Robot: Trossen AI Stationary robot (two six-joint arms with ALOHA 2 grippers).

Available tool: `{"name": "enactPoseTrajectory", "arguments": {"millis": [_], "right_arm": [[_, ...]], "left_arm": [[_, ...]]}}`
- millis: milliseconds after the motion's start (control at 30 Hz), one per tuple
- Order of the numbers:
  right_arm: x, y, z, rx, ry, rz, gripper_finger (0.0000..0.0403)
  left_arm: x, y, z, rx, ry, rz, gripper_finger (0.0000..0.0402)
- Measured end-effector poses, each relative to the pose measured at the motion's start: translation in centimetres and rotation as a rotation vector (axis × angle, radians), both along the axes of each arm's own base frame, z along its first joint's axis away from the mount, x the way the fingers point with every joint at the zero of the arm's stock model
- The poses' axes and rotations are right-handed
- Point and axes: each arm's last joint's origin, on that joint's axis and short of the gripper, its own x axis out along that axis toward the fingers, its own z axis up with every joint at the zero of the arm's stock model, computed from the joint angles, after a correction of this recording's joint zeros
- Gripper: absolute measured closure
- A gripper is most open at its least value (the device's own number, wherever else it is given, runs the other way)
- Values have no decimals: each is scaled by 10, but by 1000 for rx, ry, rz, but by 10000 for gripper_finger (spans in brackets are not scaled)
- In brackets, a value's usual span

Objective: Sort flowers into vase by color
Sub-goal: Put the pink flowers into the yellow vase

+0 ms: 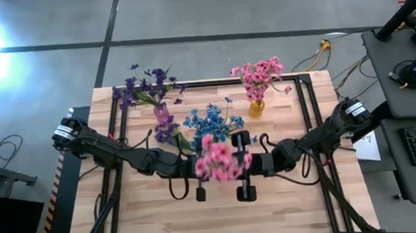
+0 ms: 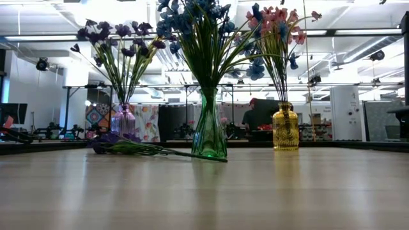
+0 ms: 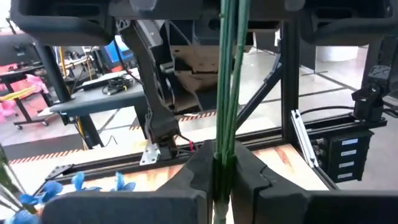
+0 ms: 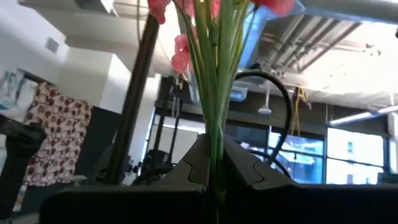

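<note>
From above, the green vase [image 1: 211, 135] of blue flowers [image 1: 210, 121] stands mid-worktop [image 1: 288, 214]. Just in front of it both arms meet: the left gripper [image 1: 201, 194] and the right gripper [image 1: 246, 194] flank a pink sprig [image 1: 221, 162] held between them. Behind and to the left of the green vase is the purple bunch [image 1: 147, 86]; behind and to its right the yellow vase [image 1: 256, 106] carries pink flowers [image 1: 259, 75]. A purple sprig [image 1: 166, 124] lies just left of the green vase.

At worktop level, the green vase stands centre, the lilac vase [image 2: 123, 119] to its left, the yellow vase to its right, and the purple sprig lies flat, its stem reaching the green vase's foot. No gripper shows here.

In the left wrist view, the jaws are closed on green stems [image 3: 228, 93] that run up between them.

In the right wrist view, the jaws are likewise clamped on green stems, with pink blossoms above.
</note>
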Motion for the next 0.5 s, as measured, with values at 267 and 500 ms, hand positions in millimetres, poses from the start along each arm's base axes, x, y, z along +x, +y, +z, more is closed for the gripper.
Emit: {"name": "enactPoseTrajectory", "arguments": {"millis": [267, 500], "right_arm": [[1, 0, 2, 29, 94, -25, 361], [-4, -6, 8, 102, 291, -120, 275]], "left_arm": [[-7, 2, 4, -19, 30, 33, 400], [-9, 2, 2, -21, 66, 48, 401]]}}
